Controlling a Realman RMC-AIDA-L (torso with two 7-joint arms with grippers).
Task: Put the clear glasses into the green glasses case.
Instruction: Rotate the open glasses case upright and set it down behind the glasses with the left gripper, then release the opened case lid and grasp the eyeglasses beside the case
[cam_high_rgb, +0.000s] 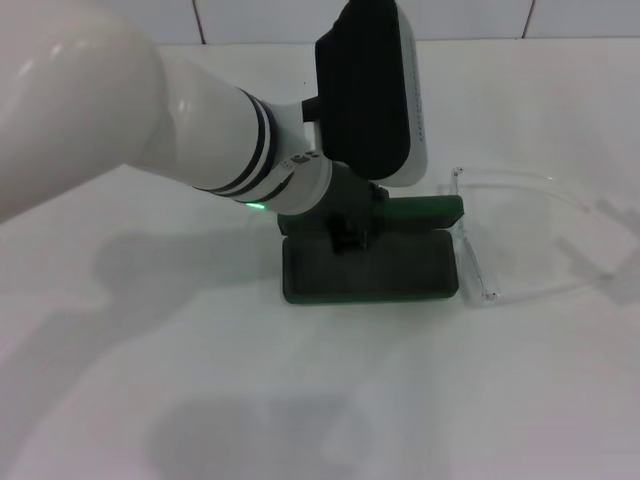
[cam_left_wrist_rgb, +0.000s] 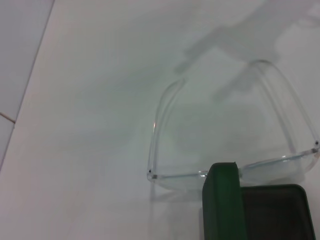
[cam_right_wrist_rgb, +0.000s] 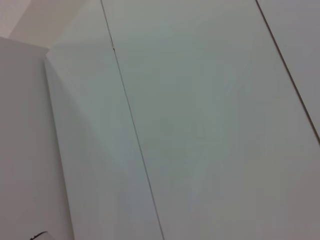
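Your left gripper (cam_high_rgb: 350, 235) is at the case (cam_high_rgb: 370, 268), apparently raising its lid; its jaw state cannot be told. The glasses (cam_high_rgb: 520, 235) lie on the table (cam_high_rgb: 320, 400) touching the case's right end: grasp them next.

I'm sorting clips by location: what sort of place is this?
Probably an indoor test bench: a plain white table against a white tiled wall, bare but for the green glasses case and the clear glasses.
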